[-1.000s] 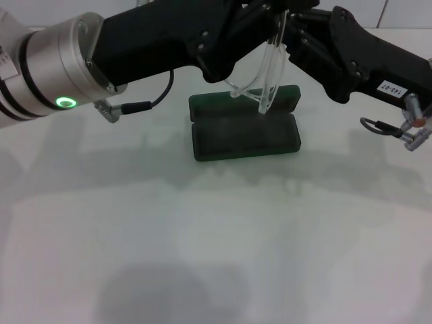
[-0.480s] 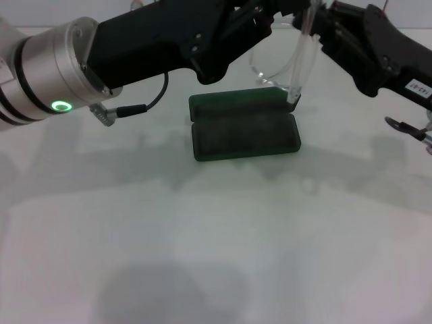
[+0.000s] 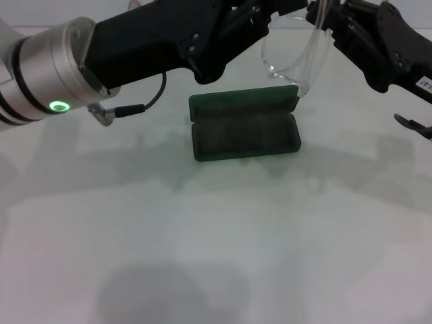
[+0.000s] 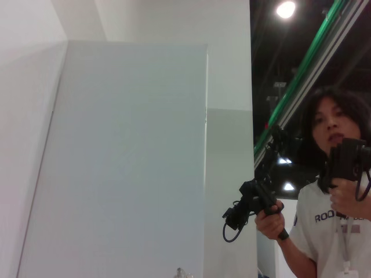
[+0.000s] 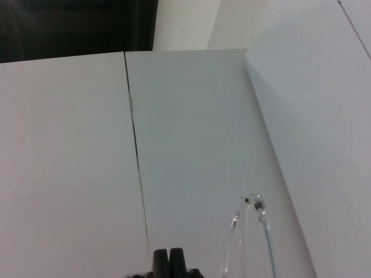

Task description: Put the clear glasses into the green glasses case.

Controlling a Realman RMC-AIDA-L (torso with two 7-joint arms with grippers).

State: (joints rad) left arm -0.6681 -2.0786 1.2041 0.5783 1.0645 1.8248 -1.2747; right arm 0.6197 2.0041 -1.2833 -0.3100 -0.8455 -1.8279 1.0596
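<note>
The green glasses case [image 3: 243, 135] lies open in the middle of the white table, its lid folded back on the far side. The clear glasses [image 3: 298, 64] hang in the air above the case's far right corner, with one lens pointing down. My right gripper [image 3: 322, 20] reaches in from the upper right and is shut on their upper part. In the right wrist view the two thin temple arms [image 5: 250, 231] rise beside my dark fingertips [image 5: 168, 258], which are pressed together. My left gripper [image 3: 273, 17] hovers just left of the glasses, above the case's far edge.
The white table [image 3: 216, 236] stretches bare in front of the case. A cable and plug [image 3: 125, 108] dangle under my left arm. The left wrist view faces a white wall and a person [image 4: 330, 191] holding hand controllers.
My right arm has moved to the right, carrying the glasses from over the case lid's middle to above its right corner. The left arm held almost still.
</note>
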